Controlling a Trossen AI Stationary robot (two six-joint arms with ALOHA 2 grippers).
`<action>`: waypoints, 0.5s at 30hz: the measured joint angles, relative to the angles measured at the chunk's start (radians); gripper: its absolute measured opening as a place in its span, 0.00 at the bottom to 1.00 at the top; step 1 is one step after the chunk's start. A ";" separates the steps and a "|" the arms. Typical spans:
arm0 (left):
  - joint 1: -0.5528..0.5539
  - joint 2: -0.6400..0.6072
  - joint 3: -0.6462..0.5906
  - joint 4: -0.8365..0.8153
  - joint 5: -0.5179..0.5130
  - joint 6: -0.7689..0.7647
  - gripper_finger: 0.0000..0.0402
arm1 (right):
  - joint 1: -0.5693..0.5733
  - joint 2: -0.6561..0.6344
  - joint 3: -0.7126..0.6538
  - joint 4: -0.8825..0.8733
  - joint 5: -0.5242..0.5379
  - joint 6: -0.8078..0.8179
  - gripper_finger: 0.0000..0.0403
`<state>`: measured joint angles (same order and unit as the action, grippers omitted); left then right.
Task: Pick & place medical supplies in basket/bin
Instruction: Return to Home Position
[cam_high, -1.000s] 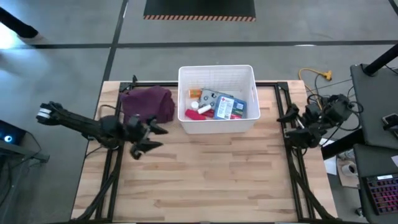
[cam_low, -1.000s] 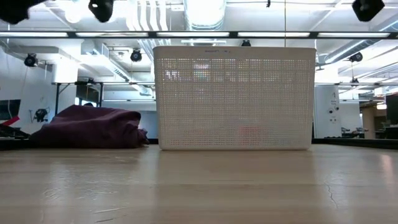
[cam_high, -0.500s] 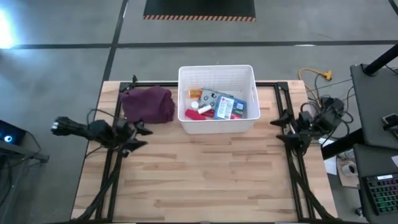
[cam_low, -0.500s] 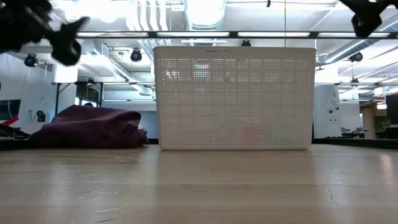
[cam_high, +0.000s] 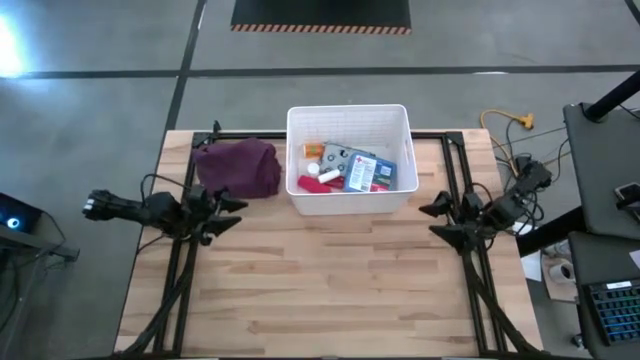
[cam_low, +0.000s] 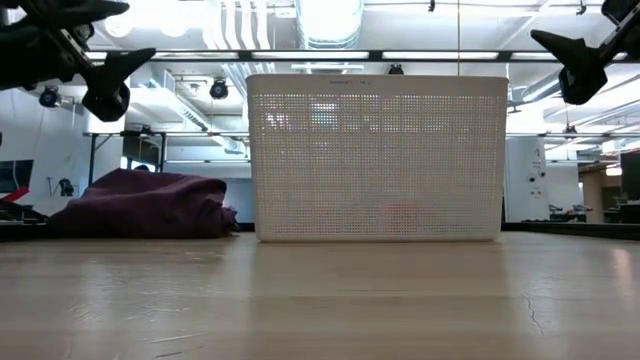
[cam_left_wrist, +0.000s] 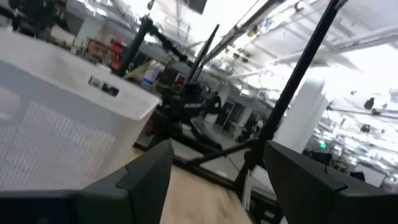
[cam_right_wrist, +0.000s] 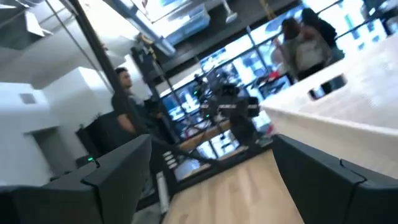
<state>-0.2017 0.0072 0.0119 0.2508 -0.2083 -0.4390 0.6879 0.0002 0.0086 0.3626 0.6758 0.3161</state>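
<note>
The white ribbed bin stands at the table's far middle. In it lie the supplies: a red packet, a blue-and-red flat box, a patterned grey-white pouch and an orange item. The bin's wall hides them in the low view. My left gripper hovers open over the table's left side, left of the bin and near the maroon cloth. My right gripper hovers open over the right side, right of the bin. Both wrist views look at a tilt past open fingers into the room, with the bin at one side.
A maroon-purple cloth bundle lies left of the bin, against the far-left part of the table. Black rails run along both sides. The near half of the wooden table holds nothing. People stand in the room beyond.
My right gripper has moved from the table's right edge inward, toward the left and a little nearer, and has come down into the low view. My left gripper has drawn back slightly toward the left edge and also come down. The bin and the cloth have stayed put.
</note>
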 joint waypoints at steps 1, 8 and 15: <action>0.001 -0.003 0.000 0.014 -0.001 0.006 0.59 | -0.008 0.000 0.000 0.002 0.000 -0.009 0.81; 0.013 -0.002 -0.002 0.018 -0.003 0.074 0.59 | -0.066 0.000 0.001 -0.018 -0.003 -0.104 0.81; 0.015 0.018 -0.001 -0.093 -0.006 0.075 0.59 | -0.071 0.000 0.001 -0.201 0.000 -0.093 0.81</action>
<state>-0.1871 0.0249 0.0105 0.1582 -0.2145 -0.3644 0.6167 0.0002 0.0093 0.1614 0.6762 0.2234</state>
